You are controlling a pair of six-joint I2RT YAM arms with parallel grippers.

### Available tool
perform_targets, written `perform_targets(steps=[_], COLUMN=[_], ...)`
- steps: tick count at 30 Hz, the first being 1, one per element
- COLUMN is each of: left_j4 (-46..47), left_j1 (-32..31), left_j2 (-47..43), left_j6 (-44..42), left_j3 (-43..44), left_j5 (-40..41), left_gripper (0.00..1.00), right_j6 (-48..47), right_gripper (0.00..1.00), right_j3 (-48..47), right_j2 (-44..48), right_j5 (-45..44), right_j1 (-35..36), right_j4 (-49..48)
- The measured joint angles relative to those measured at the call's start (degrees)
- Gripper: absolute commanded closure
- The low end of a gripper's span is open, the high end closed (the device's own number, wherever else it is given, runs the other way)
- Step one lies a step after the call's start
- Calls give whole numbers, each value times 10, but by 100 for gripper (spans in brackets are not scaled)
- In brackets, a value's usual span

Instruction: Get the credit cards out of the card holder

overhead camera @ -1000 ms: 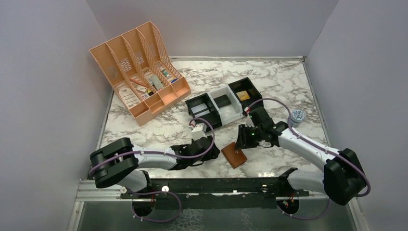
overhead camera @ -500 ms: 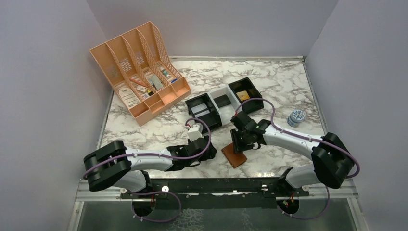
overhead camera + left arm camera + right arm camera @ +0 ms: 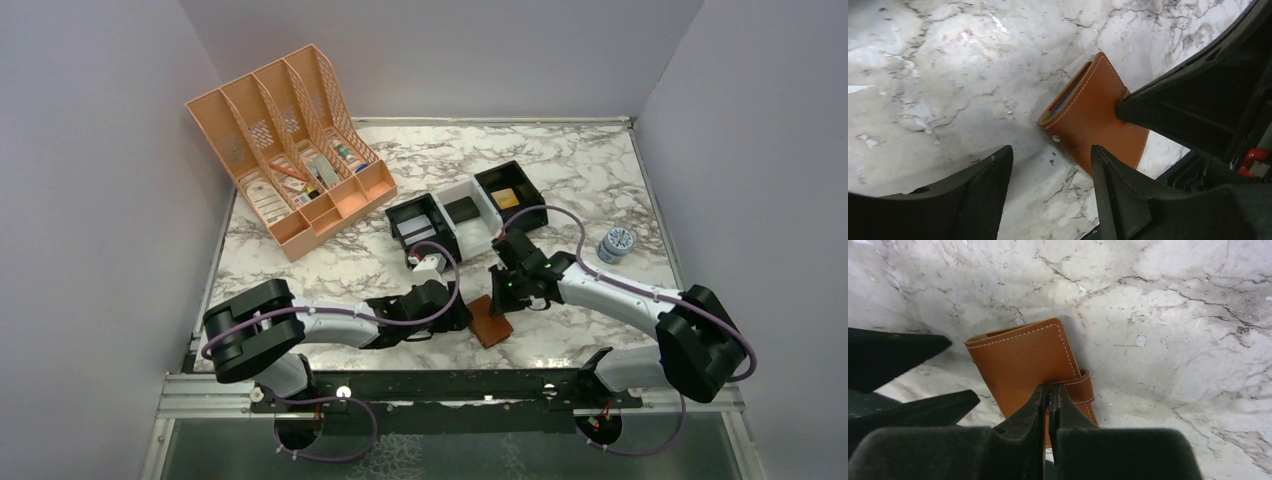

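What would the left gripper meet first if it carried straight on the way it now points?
Most likely the card holder: its snap corner lies just ahead of the open left gripper, though depth is unclear.

Wallet point(image 3: 491, 323) on table point(image 3: 580, 160), front centre: left gripper point(image 3: 1050, 155) at its left, right gripper point(image 3: 1049, 390) on its back edge. Trays point(image 3: 465, 215) behind it, rack point(image 3: 285, 150) back-left, jar point(image 3: 617, 243) right.
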State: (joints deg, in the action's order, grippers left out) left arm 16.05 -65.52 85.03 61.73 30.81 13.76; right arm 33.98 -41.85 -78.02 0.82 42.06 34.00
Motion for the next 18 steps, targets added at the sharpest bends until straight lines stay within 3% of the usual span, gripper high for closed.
perform_targets(steps=[6,13,18], left_j4=[21,50,53], left_j1=[-2,-3,-4], left_j2=[27,57,61], left_j6=[-11,-12,-8], left_j3=[18,35,35], left_j5=[-28,-43,-44], left_gripper=[37,37,57], right_j6=[9,32,51], right_gripper=[99,99,99], right_j3=[69,100,126], right_j2=[76,90,90], right_j5=[121,221,269], right_j1=[-103,-126,-133], right_j4=[-63,-119,-154])
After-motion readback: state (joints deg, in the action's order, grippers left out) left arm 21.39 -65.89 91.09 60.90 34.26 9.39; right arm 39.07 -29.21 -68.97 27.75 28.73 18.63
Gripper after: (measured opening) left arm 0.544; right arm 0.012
